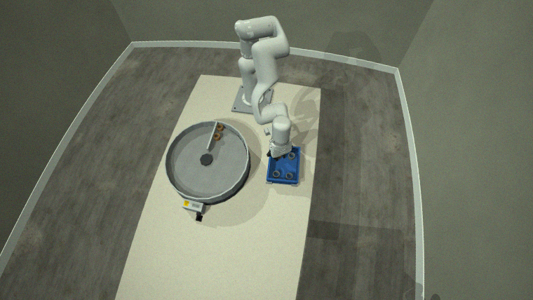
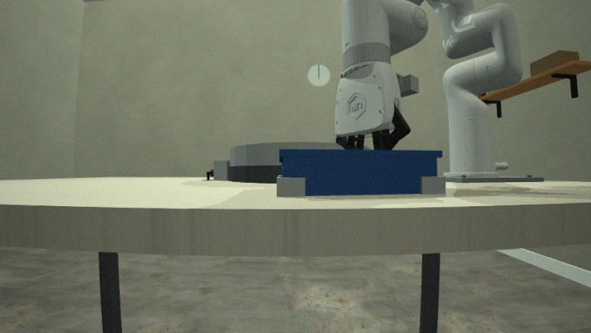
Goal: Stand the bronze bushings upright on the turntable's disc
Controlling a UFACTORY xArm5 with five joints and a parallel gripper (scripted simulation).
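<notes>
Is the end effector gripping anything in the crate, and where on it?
Yes: the end effector is shut on something inside the crate; which bushing, and where, is hidden.

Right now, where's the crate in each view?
Top: crate right of center, beside the turntable, tool over its far end.
Exterior: crate center, on the table edge, tool dipping in.
Shared landmark: the turntable.

A bare workshop cell: plain olive walls, a worn wooden floor (image 1: 92, 156) edged by a pale skirting, a long cream counter (image 1: 224, 238) on dark legs, a white robot arm (image 1: 261, 74) bolted down, and an orange wall shelf (image 2: 537, 78).
</notes>
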